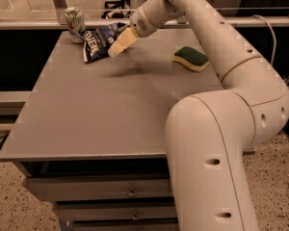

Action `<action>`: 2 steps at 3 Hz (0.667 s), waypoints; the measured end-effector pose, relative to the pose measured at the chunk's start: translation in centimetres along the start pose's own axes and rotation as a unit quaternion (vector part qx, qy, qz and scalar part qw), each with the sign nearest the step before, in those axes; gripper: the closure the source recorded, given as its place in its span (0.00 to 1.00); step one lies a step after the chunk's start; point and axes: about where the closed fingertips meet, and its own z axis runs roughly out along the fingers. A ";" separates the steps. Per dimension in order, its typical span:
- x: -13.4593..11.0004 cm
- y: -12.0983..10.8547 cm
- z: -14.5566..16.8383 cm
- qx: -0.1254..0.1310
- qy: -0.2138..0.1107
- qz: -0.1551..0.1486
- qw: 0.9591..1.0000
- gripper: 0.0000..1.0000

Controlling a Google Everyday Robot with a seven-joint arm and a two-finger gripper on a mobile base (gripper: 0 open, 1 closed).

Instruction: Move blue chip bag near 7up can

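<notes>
Up at the far left of the grey table (pixel 86 109), the blue chip bag (pixel 97 41) lies just beside the 7up can (pixel 75 24), its upper left corner close to the can's base; whether the two touch cannot be told. The can stands upright at the table's far edge. The bag's white lettering faces up and runs at a slant, and the bag's lower end rests on the tabletop.

The gripper (pixel 120 42) sits at the bag's right edge, overlapping it from this view, with a soft shadow on the table surface below it. Its jaws are open, not closed on the foil. The white arm (pixel 216 37) reaches to it from the right foreground, bending over the table's right side.

A green-and-yellow sponge (pixel 191 58) lies flat on the right part of the table, well apart from bag and can. Drawers (pixel 101 191) with small metal pulls show beneath the table's front edge.
</notes>
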 end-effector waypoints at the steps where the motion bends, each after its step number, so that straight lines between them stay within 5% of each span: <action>1: 1.5 -1.0 -5.0 0.028 -0.006 0.003 1.000 0.00; 2: 2.9 -1.3 -10.0 0.038 -0.066 -0.003 0.997 0.00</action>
